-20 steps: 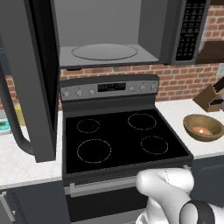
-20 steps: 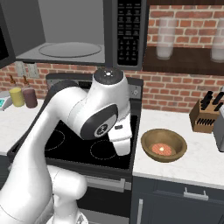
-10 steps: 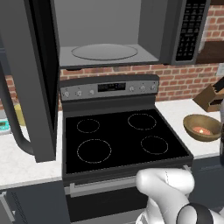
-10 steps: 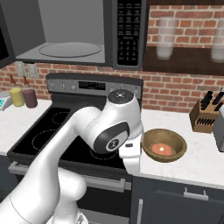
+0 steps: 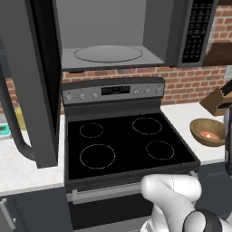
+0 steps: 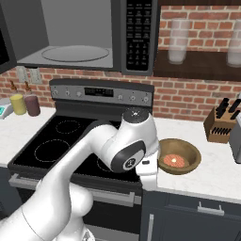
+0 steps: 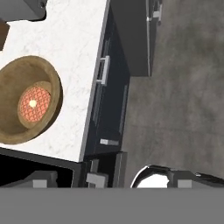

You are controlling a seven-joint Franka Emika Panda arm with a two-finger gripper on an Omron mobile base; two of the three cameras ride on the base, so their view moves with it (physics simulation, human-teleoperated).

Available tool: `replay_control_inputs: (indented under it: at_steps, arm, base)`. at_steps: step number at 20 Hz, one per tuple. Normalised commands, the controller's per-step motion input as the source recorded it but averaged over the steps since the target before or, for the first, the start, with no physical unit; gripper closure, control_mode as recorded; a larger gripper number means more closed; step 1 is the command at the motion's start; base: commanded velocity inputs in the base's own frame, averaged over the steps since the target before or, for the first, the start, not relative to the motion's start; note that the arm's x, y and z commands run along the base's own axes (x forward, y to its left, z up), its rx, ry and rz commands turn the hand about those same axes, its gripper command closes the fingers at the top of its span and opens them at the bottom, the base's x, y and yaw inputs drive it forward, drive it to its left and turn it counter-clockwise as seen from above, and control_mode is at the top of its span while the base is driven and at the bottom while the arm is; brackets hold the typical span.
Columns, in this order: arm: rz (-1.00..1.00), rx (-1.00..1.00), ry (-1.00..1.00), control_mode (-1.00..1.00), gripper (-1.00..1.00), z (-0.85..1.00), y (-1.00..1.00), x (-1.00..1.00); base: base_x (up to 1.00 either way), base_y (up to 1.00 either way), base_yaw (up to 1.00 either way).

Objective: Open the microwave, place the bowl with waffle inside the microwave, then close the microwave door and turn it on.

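Here my claw stands fully spread, holding nothing. The round brown wooden bowl (image 7: 27, 105) with its small orange-tan waffle (image 7: 33, 104) sits at left of the hand view on the white marble counter (image 7: 74, 52).

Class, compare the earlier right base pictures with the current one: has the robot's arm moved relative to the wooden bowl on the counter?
Yes. The arm's big joint has swung right and down from above the stove until it sits beside the bowl, which stayed put.
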Motion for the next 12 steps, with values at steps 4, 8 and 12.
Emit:
replay_control_inputs:
  at_steps: [4,8,12]
  arm:
    - [0.03,0.01,0.0,-1.0,-1.0,-0.04,-0.32,0.53]
    - [0.02,0.03,0.0,-1.0,-1.0,-0.12,-0.31,0.54]
    - [0.04,0.01,0.0,-1.0,-1.0,-0.32,-0.24,0.38]
  base:
    - [0.0,0.0,0.0]
    - [0.0,0.0,0.0]
    - [0.0,0.0,0.0]
